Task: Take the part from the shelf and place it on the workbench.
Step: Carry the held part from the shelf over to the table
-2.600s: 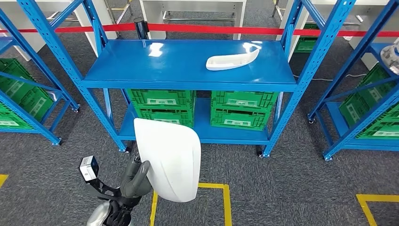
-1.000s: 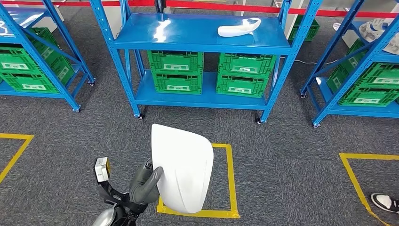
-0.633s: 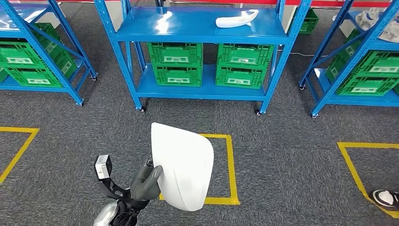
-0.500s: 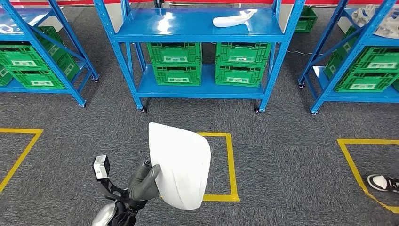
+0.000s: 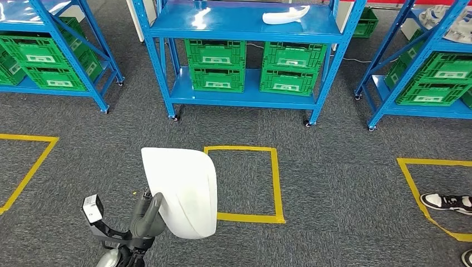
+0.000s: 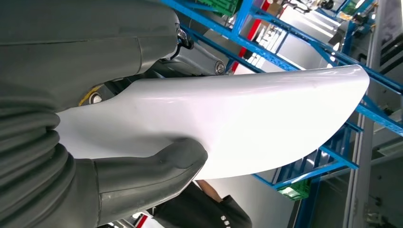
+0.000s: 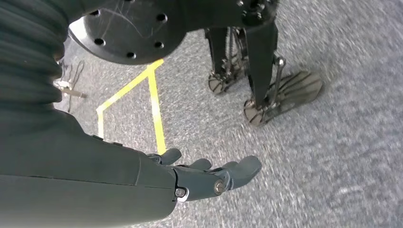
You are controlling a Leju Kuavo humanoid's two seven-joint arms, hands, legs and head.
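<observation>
My left hand (image 5: 146, 218) grips a large white curved shell part (image 5: 182, 189) by its edge and holds it above the grey carpet. In the left wrist view the thick grey thumb (image 6: 152, 171) presses on the white part (image 6: 247, 123), with the other fingers behind it. My right hand (image 7: 209, 175) hangs over the carpet, its fingers stretched out and holding nothing. A second, slimmer white part (image 5: 285, 15) lies on the top level of the blue shelf (image 5: 245, 30) straight ahead.
Green crates (image 5: 255, 67) fill the lower shelf levels. More blue racks stand at the left (image 5: 50, 55) and right (image 5: 428, 61). Yellow tape squares (image 5: 247, 183) mark the carpet. A person's shoes (image 5: 445, 201) stand at the right edge.
The whole scene has shifted as the camera moved back and turned; the shelf now lies farther off. The white part stays in my left hand, now lower left in the picture.
</observation>
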